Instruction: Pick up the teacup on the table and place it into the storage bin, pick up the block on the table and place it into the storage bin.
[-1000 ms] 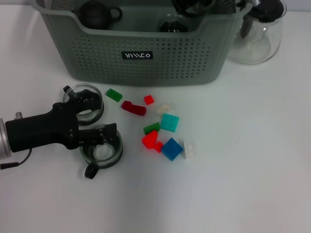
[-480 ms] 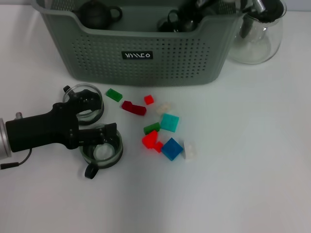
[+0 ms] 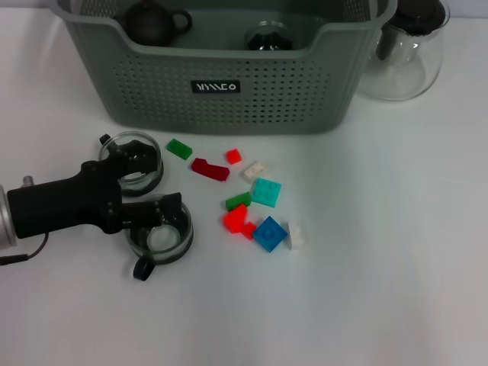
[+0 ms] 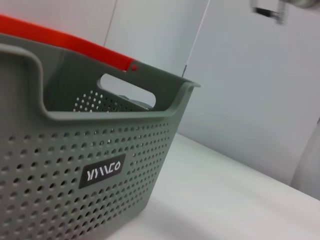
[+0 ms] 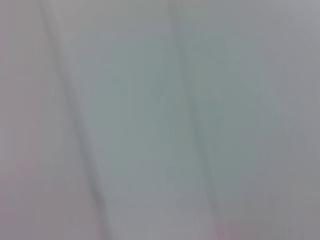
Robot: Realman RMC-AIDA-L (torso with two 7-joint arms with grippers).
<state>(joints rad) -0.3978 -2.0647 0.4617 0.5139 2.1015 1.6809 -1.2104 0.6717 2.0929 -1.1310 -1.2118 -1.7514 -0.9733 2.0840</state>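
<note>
Between two glass teacups [image 3: 162, 232] | left end effector [image 3: 149, 187] spread | storage bin [image 3: 229, 91] beyond

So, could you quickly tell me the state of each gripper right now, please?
Left gripper: open, its fingers over two glass teacups on the table, holding nothing.
Right gripper: not in view.

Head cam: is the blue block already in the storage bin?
No, the blue block lies on the table among other blocks, outside the storage bin.
</note>
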